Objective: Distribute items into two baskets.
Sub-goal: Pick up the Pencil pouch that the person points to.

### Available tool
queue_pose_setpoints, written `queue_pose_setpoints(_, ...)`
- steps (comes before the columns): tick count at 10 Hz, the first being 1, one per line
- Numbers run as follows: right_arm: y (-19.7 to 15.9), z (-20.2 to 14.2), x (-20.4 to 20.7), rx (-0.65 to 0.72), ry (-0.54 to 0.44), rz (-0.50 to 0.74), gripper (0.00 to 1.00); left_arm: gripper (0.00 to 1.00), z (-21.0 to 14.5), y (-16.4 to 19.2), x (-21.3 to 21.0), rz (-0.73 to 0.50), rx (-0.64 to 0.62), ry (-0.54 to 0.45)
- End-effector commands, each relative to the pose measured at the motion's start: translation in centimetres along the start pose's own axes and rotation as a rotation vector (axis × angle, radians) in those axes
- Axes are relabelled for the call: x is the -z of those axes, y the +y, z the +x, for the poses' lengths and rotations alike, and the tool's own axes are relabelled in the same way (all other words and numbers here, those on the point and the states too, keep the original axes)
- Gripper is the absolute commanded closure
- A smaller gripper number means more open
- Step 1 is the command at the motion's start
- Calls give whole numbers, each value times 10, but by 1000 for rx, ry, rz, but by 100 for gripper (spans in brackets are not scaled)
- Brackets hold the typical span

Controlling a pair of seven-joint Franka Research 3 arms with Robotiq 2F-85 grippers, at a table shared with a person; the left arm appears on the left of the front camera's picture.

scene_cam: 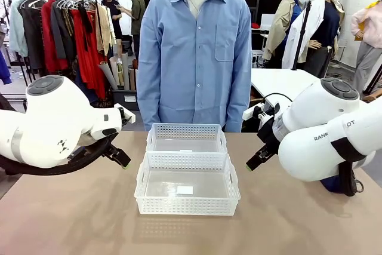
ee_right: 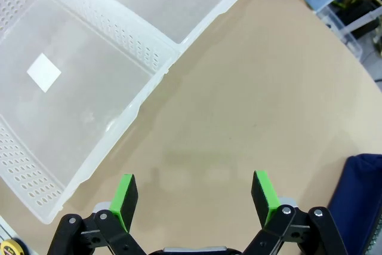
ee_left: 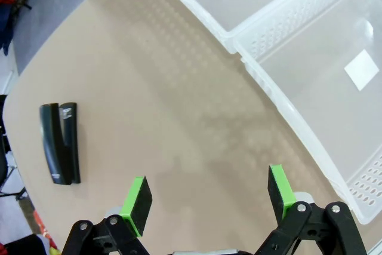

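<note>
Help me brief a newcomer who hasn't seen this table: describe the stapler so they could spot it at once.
Start at the tan table with two white baskets in its middle. In the left wrist view, look away from the baskets across bare tabletop towards the table's rounded edge. The stapler lies there alone: small, black, glossy and narrow, touching nothing.

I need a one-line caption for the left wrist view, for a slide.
Open left gripper above the table, black stapler lying to one side, two white baskets on the other.
</note>
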State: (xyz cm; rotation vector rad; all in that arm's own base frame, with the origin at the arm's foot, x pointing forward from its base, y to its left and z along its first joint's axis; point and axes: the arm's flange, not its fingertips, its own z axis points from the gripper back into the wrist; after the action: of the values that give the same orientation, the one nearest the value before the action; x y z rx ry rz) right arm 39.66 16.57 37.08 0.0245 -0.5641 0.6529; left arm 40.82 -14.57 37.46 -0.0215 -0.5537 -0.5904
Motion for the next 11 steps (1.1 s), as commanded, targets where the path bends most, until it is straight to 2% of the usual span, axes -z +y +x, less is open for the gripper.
queue_pose_setpoints(1,-13,7,-11,32,7,49,0,0,11,9,-20,24,-2,22)
queue_pose_setpoints(3,-31,16,-35,62,-1,108,0,0,26,23,-44,-2,-27,35)
queue_pose_setpoints(6,-75,23,-81,91,-21,225,0,0,43,69,-102,-124,-75,34)
queue_pose_setpoints(8,-111,11,-121,117,-65,255,0,0,29,105,-143,-208,-93,-1)
queue_pose_setpoints(11,-153,-26,-165,134,-137,305,0,0,-26,140,-187,-280,-69,-17)
